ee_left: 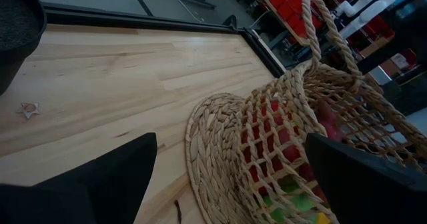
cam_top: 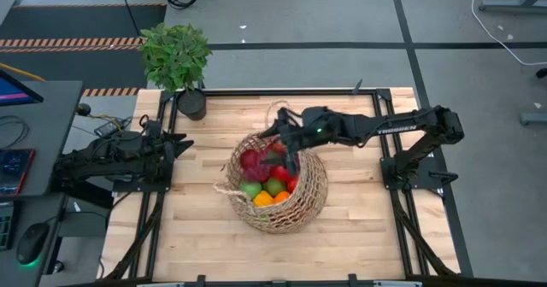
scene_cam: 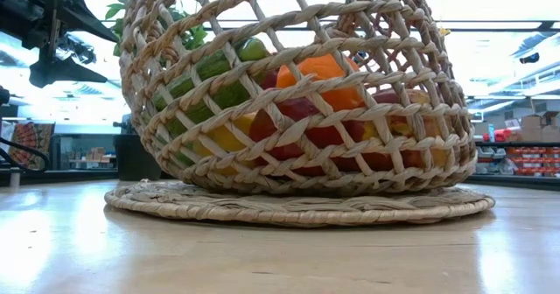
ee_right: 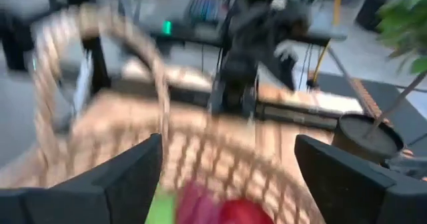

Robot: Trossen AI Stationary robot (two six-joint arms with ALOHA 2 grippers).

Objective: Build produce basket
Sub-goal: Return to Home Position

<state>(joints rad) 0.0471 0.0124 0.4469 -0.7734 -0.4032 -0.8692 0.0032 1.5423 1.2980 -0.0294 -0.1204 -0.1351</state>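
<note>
At the table's left edge we see the left arm folded low. The left gripper is released, its fingers spread wide with nothing between them, and it faces the basket. Near the far left corner stands a black pot with a leafy plant.

At the middle of the table sits the basket, its open weave resting on a flat woven base. The produce lies piled inside it: red pieces, green ones and oranges.

The right gripper hangs over the basket. From its wrist view we see its fingers parted and holding nothing. Further right, white lettering along the right arm seems to read TROSSEN, though it shows small. That arm's base stands at the table's right edge.
</note>
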